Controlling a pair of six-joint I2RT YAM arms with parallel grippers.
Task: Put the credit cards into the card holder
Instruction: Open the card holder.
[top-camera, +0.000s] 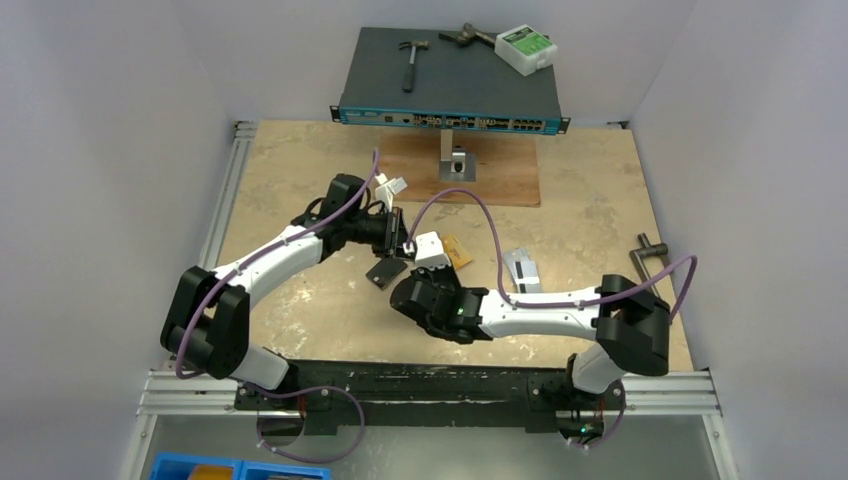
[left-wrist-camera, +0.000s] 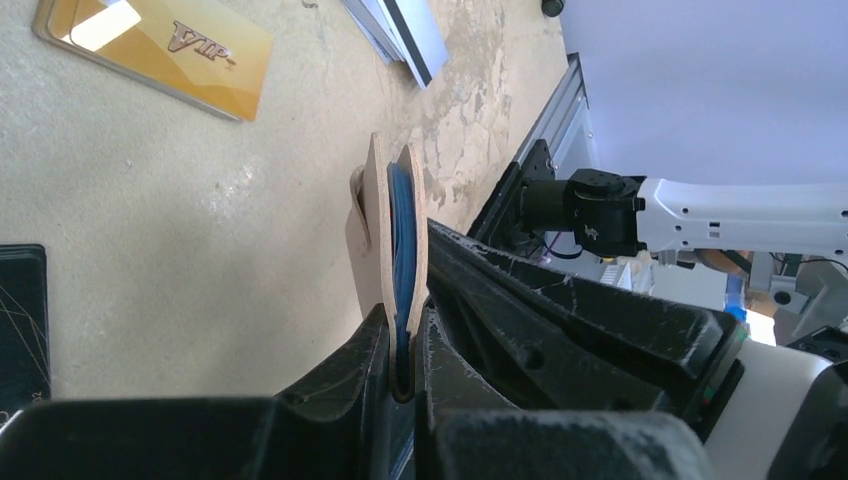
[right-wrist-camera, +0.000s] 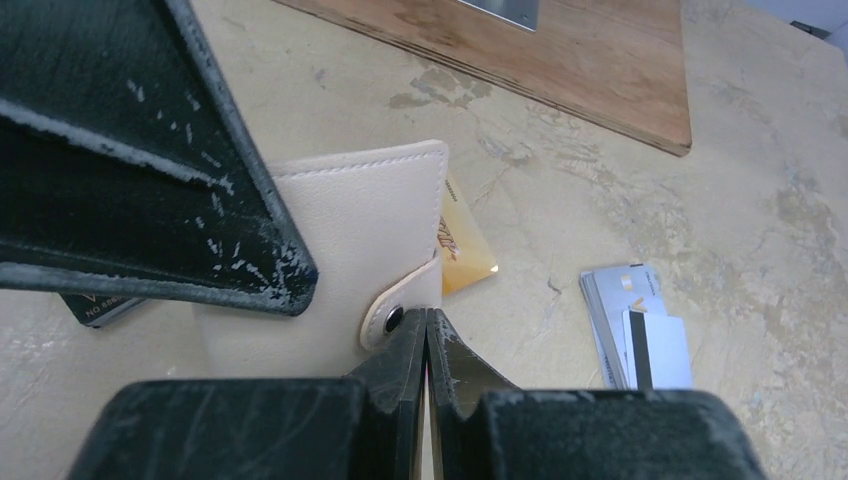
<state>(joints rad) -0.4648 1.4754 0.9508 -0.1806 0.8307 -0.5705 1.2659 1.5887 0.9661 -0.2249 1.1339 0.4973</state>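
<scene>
Beige-tan, folding, snap-tabbed: holding this card holder (right-wrist-camera: 350, 230) upright over the table's middle, left gripper (left-wrist-camera: 403, 330) clenched across both its faces. Finding right gripper (right-wrist-camera: 427, 325) pressed fully together at the snap tab (right-wrist-camera: 398, 308); not managing to tell whether actually pinching it. Advising a gentle peel away from the stud while bracing firmly on the left. Reading "VIP" on the flat orange-yellow plastic card (left-wrist-camera: 150, 45); failing to resolve the black card's (right-wrist-camera: 100, 308) small print. Noting silver-grey cards (right-wrist-camera: 630, 325) lying further right.

Hammer (top-camera: 410, 62), network switch (top-camera: 450, 119), perhaps pliers (top-camera: 466, 36)
</scene>
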